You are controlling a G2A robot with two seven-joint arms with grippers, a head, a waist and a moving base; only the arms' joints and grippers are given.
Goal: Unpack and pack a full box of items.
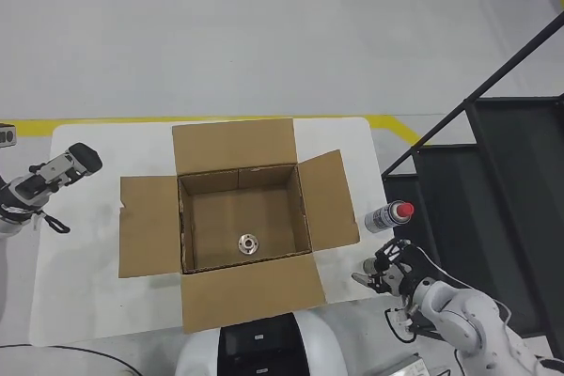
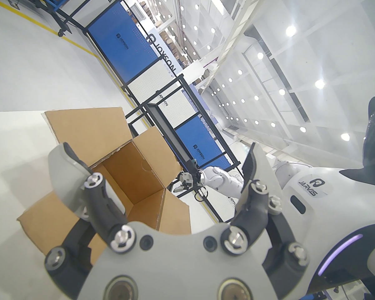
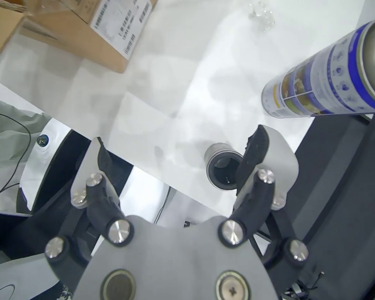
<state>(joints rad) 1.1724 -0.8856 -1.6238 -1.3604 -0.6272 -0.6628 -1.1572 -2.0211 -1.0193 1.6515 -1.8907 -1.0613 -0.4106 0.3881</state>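
Right hand (image 3: 178,142) (jaws apart) hangs near the standing spray can (image 3: 325,85).

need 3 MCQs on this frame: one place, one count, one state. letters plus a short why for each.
1. How many items lie inside the cardboard box?
A. none
B. one
C. three

2. Where is the spray can?
A. inside the box
B. on the floor
C. standing on the table, outside the box, on the robot's right

3. What state is the left gripper in?
A. open, holding nothing
B. shut on the can
C. shut on a box flap

Key:
1 B: the top view shows a single metal ring on the box floor.
2 C: the can stands upright near the table's edge, past the box's opened flap.
3 A: in the left wrist view its fingers stand wide apart with nothing between them.
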